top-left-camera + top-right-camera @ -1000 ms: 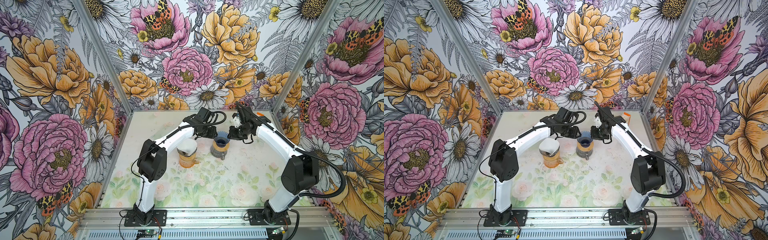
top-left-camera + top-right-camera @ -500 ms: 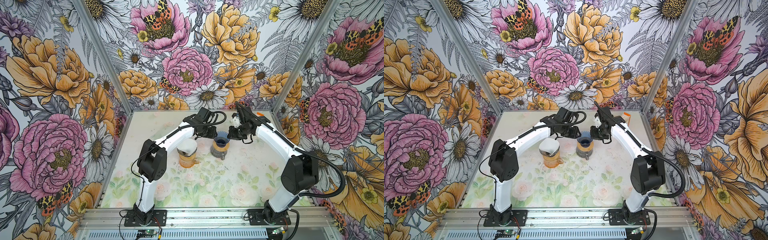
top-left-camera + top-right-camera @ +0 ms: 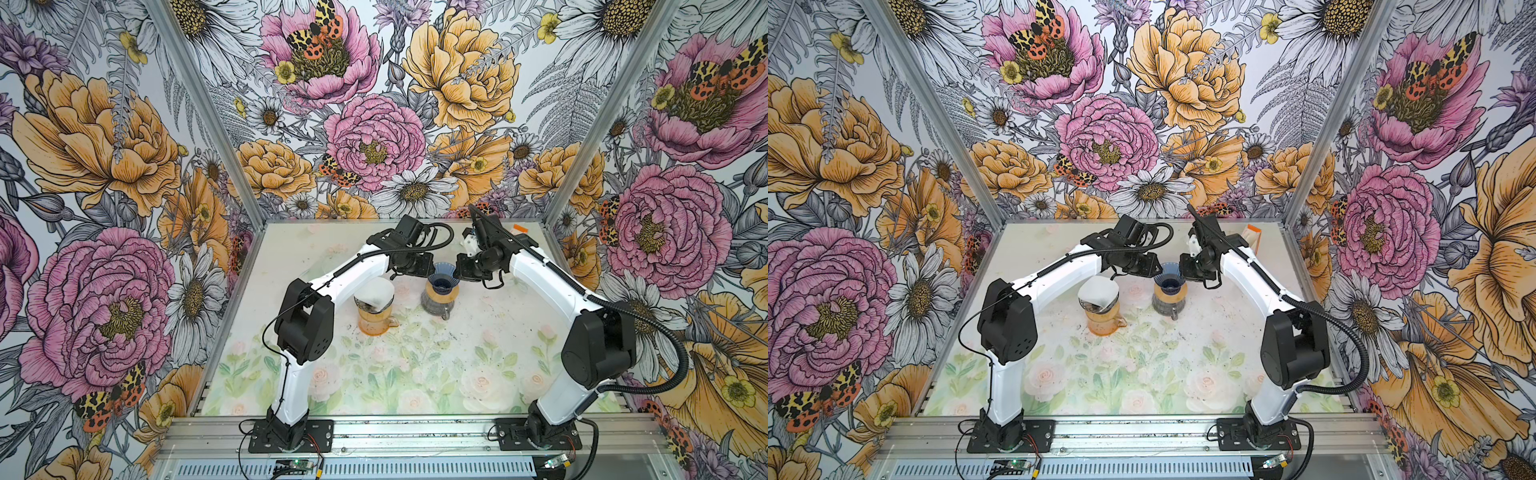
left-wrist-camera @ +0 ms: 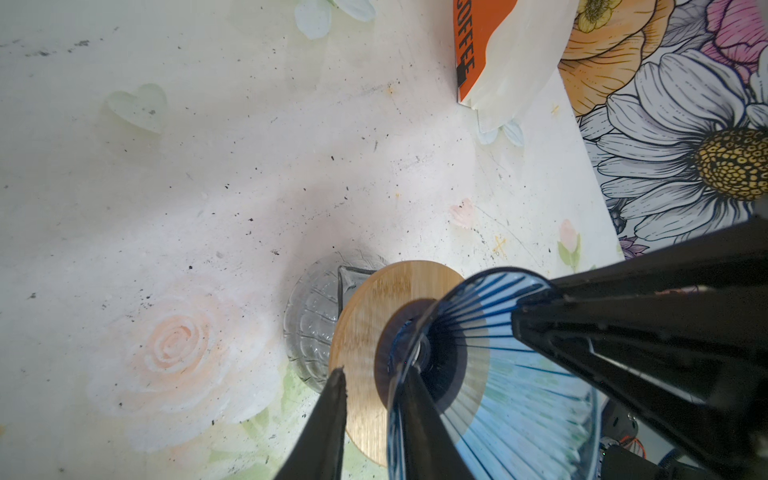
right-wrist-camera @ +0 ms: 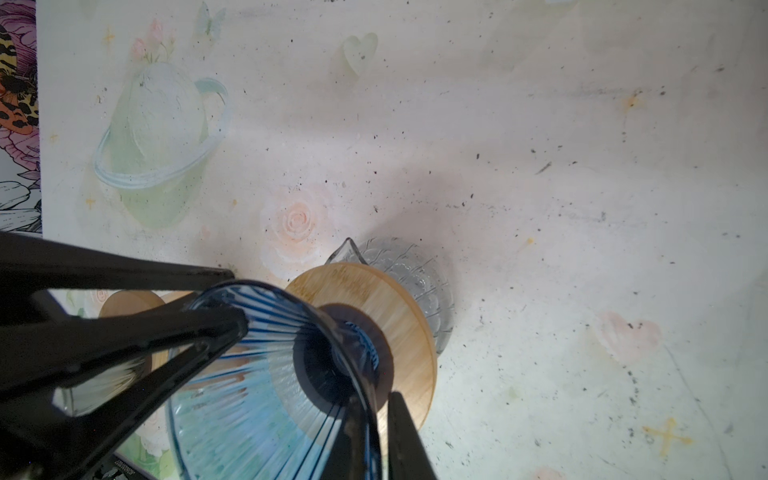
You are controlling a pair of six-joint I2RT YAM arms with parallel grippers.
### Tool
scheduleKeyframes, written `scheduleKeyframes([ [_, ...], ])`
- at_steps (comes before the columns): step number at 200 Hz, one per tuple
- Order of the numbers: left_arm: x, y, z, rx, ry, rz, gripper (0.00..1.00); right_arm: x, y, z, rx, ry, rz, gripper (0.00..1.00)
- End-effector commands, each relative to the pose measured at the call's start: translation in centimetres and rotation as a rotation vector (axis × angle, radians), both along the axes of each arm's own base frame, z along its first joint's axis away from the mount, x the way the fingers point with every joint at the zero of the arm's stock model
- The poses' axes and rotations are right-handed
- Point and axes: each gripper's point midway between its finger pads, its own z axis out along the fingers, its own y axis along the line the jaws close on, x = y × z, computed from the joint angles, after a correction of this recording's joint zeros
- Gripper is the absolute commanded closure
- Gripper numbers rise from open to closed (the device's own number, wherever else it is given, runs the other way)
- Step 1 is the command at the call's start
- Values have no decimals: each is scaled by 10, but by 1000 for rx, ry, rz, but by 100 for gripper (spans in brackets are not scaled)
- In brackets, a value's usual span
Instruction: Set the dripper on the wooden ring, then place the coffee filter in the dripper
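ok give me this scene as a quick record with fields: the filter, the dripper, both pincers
dripper: blue ribbed glass dripper, on a round wooden collar over a clear glass carafe; no filter inside
filter: white paper coffee filter, sitting on top of the amber glass jug beside the carafe, not held
left pincer: straddles the dripper rim, a gap showing at the outer finger
right pincer: pinched on the opposite rim
also there: orange coffee packet at the back of the table
task state: filter not yet in the blue dripper
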Motion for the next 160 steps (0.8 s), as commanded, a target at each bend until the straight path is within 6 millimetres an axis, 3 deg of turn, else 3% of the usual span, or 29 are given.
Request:
scheduleKeyframes([
  [1,-6,4,-6,19,11,-7,75,-5,-9,-14,-46,36,-21,86],
  [160,-10,10,-25,35,60,-8,75,-12,-13,-37,-65,91,-35,87],
])
